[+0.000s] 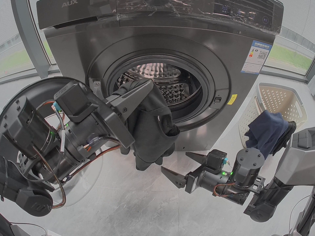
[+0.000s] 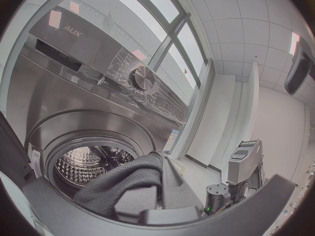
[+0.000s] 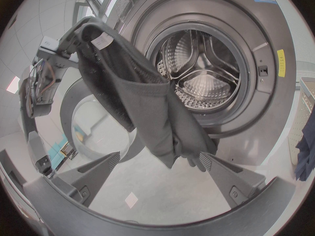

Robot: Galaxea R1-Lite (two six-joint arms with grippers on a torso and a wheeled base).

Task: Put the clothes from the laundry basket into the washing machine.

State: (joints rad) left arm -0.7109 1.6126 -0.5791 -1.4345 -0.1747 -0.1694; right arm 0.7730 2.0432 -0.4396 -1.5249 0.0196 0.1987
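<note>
My left gripper point(image 1: 142, 86) is shut on a dark grey garment point(image 1: 152, 125) and holds it up in front of the washing machine's open drum point(image 1: 164, 82). The cloth hangs down over the lower rim of the door ring. The same dark grey garment point(image 3: 147, 102) dangles between the drum point(image 3: 200, 72) and my right gripper point(image 3: 157, 159). My right gripper point(image 1: 178, 166) stands open low over the floor, just below the hanging cloth, with nothing in it. A beige laundry basket point(image 1: 279, 102) stands to the right of the machine, with a navy garment point(image 1: 267, 131) draped over its front rim.
The round glass door point(image 1: 39, 135) is swung open to the left, behind my left arm. The grey washing machine point(image 1: 183, 27) stands ahead. Pale tiled floor point(image 1: 141, 200) lies open before it. Windows run behind on both sides.
</note>
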